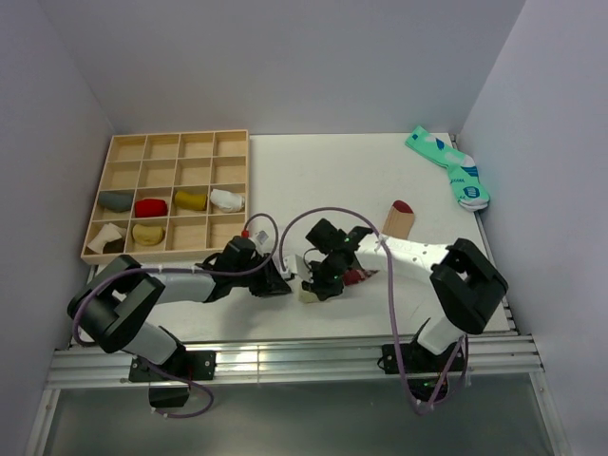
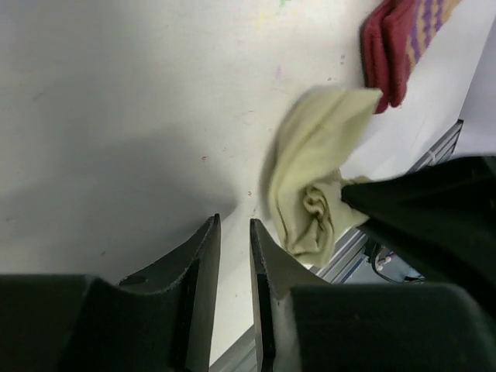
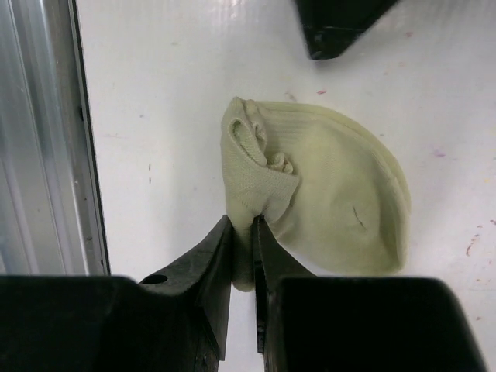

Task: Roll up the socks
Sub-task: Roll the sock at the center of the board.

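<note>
The pale olive-green sock lies bunched on the white table near the front edge. My right gripper is shut on a fold at the sock's edge. From above, that gripper sits over the sock. My left gripper rests just left of the sock, its jaws a little apart with only bare table between them. The tan sock with a maroon toe runs under the right arm. Its maroon striped cuff lies just beyond the olive sock.
A wooden compartment tray at the back left holds several rolled socks. A green, white and blue pair of socks lies at the back right. The aluminium rail runs along the table's near edge, close to both grippers.
</note>
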You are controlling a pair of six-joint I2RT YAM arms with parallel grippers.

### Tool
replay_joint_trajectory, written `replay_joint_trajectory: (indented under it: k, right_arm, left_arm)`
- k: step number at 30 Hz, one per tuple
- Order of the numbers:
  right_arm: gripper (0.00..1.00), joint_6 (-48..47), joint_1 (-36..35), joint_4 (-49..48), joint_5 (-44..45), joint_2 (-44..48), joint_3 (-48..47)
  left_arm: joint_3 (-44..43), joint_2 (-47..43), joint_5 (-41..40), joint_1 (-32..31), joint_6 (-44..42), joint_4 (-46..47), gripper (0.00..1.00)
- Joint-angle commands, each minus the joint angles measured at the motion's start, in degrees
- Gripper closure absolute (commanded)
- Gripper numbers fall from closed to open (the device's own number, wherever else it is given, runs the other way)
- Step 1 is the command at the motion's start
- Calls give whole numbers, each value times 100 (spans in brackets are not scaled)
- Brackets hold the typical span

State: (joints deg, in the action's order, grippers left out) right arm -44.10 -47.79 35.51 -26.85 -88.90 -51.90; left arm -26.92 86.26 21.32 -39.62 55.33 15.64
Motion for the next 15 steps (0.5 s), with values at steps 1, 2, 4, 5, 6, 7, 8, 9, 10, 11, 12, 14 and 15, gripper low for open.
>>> replay_joint_trajectory:
  k: [1, 2, 4, 5, 6, 7, 8, 9, 10, 11, 12, 14, 15]
  right_arm:
    - [83, -187, 269, 650, -707, -381, -513]
    - [83, -196, 305, 798, -777, -600, -688]
    - [83, -274, 410, 1010, -962, -873, -874]
    - [83, -310, 507, 1220, -1015, -1005, -1057]
    - [83, -345, 560, 1300, -1085, -1276, -1137]
    - [83, -406, 621, 1423, -1233, -1392, -1234]
    - [83, -468, 744, 1694, -1330, -1541, -1426]
    - [83, -512, 806, 1809, -1418, -1673, -1524]
    - [83, -617, 867, 1950, -1559, -1953, -1638]
    - [83, -670, 929, 2221, -1621, -2077, -1831]
    - [83, -749, 1051, 2346, -1691, -2200, -1920]
    - [83, -793, 1166, 2609, -1884, -2491, -2121]
    - [83, -889, 1262, 2732, -1929, -2596, -2210]
  left_arm:
    - [125, -381, -391, -168, 75, 729, 74]
    - [160, -434, -488, -230, 40, 765, 73]
    - [160, -566, -769, -467, -92, 783, 73]
    - [169, -584, -848, -538, -136, 792, 73]
    - [169, -619, -927, -608, -215, 800, 73]
    - [169, -628, -1093, -731, -268, 835, 73]
    - [178, -636, -1173, -801, -321, 844, 73]
    - [187, -645, -1252, -846, -399, 862, 73]
    - [195, -654, -1392, -924, -452, 879, 73]
    - [222, -654, -1463, -960, -549, 923, 73]
    - [231, -663, -1534, -995, -611, 932, 73]
    - [266, -672, -1753, -1109, -716, 1019, 73]
    - [292, -698, -1824, -1145, -812, 1064, 73]
